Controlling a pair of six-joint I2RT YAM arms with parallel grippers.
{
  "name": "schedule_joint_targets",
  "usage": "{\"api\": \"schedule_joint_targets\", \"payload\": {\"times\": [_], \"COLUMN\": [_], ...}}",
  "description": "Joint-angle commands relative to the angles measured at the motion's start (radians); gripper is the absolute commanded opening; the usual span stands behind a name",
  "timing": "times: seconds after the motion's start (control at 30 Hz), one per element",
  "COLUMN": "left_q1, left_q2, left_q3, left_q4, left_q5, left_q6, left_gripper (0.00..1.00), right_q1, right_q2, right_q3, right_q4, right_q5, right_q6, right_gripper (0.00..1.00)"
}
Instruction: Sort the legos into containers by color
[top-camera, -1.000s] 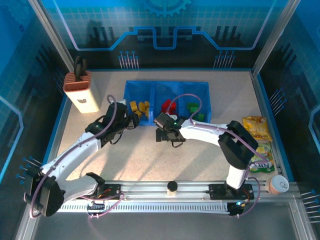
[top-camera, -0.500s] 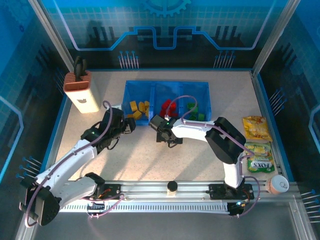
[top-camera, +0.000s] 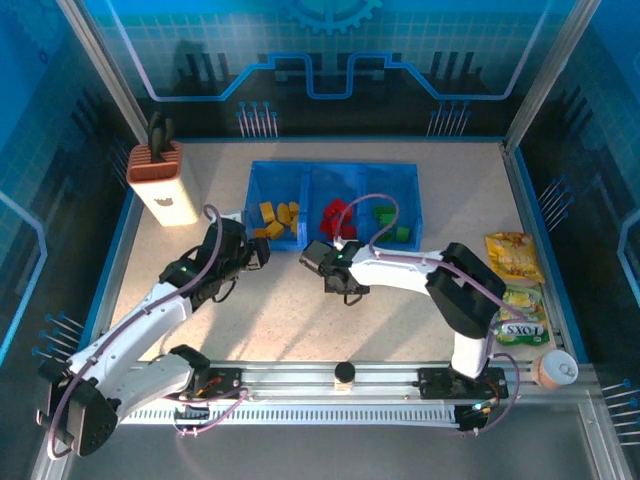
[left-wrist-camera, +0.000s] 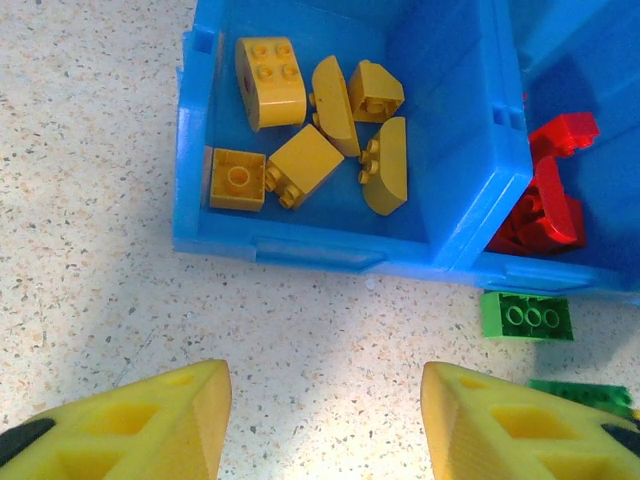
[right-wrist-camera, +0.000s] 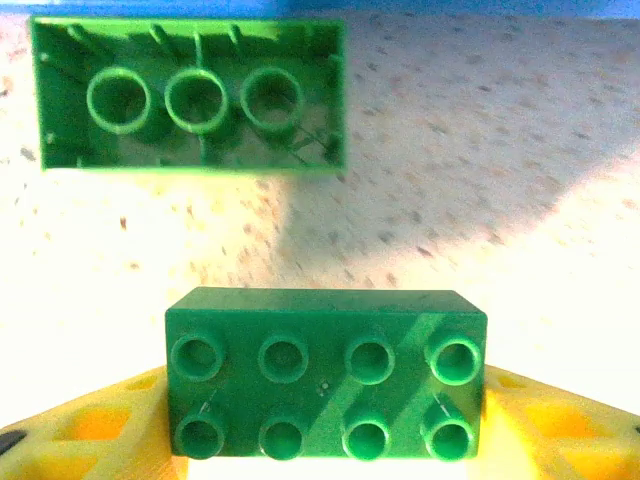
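Speckled table (top-camera: 300, 320) gives free room in front of the blue bin (top-camera: 330, 168). The right gripper (right-wrist-camera: 325, 450) clasps a studded green brick (right-wrist-camera: 325, 370) by its ends, on the table near the bin. I would lift it straight up, clear of the upturned green brick (right-wrist-camera: 190, 95) and the bin wall, then go to the right compartment (top-camera: 400, 190). The left gripper (left-wrist-camera: 325, 420) hangs open and empty.

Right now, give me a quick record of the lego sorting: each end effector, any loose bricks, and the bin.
left end effector: open, empty, before the bin
right end effector: shut on the studs-up green brick
loose: upside-down green brick, on the table beside the bin
bin contents: yellow bricks left, red bricks middle, green bricks right
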Motion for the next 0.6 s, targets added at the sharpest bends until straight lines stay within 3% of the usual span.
{"api": "schedule_joint_targets", "payload": {"times": [0.0,0.13,0.3,0.57], "left_q1": [-0.027,-0.082,-0.168,-0.299], "left_q2": [-0.014,-0.008,-0.001,0.030], "left_q3": [-0.020,-0.027,-0.057,-0.124], "left_q4": [-0.011,-0.010,0.000,0.045], "left_q5": [0.000,-0.010,-0.020,-0.024], "left_q6": [-0.012,-0.013,-0.023,-0.080], "left_gripper": [0.53,0.54,0.54,0.55], "right_q1": [0.008,-0.054,-0.230,-0.476], "right_q2": [-0.130,-0.236,-0.297,-0.196], "right_q3": [-0.028,-0.061,-0.059,0.021], "right_q4": [-0.092,-0.095,-0.044,0.020], "right_q5": [0.101,0.125,0.069,-0.072], "right_q6": [0.018,-0.034,-0.174,-0.335], "right_gripper": [0.59,0.59,0.60,0.60]}}
